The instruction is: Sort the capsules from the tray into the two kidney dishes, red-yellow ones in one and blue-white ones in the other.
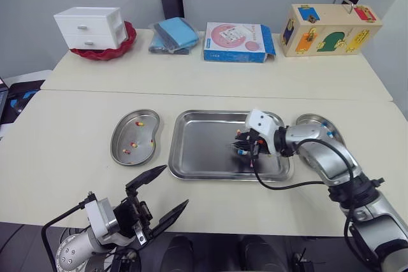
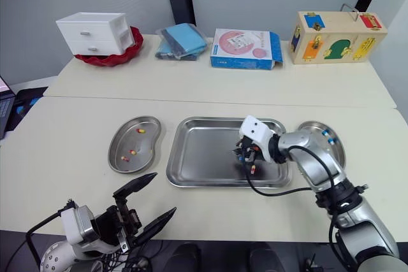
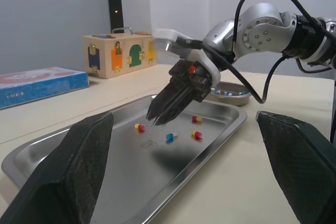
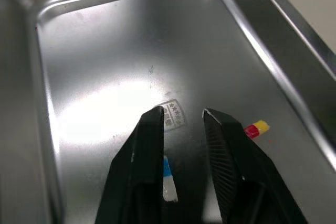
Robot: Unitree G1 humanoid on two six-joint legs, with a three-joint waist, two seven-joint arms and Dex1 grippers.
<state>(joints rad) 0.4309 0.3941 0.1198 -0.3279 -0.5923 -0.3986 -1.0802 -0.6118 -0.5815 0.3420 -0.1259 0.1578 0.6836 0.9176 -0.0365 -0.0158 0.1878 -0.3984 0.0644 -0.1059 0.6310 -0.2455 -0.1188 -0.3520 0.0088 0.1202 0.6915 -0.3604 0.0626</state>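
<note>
You have the right gripper [image 4: 181, 114] low over the right half of the tray [image 1: 191, 119], its two black fingers parted by a narrow gap and grasping nothing. A blue-white capsule [image 4: 167, 179] lies on the tray floor inside that gap, back from the tips and close against one finger; you cannot tell whether it touches. A red-yellow capsule [image 4: 255, 128] lies just outside the other finger, near the tray's wall. In the left wrist view you can count two more red-yellow capsules [image 3: 197, 119] on the tray floor around the fingertips.

The tray is a shallow rectangle of polished steel with rounded corners and a raised rim, and a small stamped mark sits on its floor ahead of the fingertips. The capsules are small, glossy, two-coloured cylinders. The finger pads carry a fine ribbed texture.

The left kidney dish [image 1: 121, 132], bean-shaped steel, holds red-yellow capsules; the right kidney dish [image 1: 312, 117], partly behind your right arm, holds blue-white ones.

Your left gripper [image 1: 173, 186] hovers by the front edge of the pale table [image 1: 76, 113], jaws spread wide and empty
</note>
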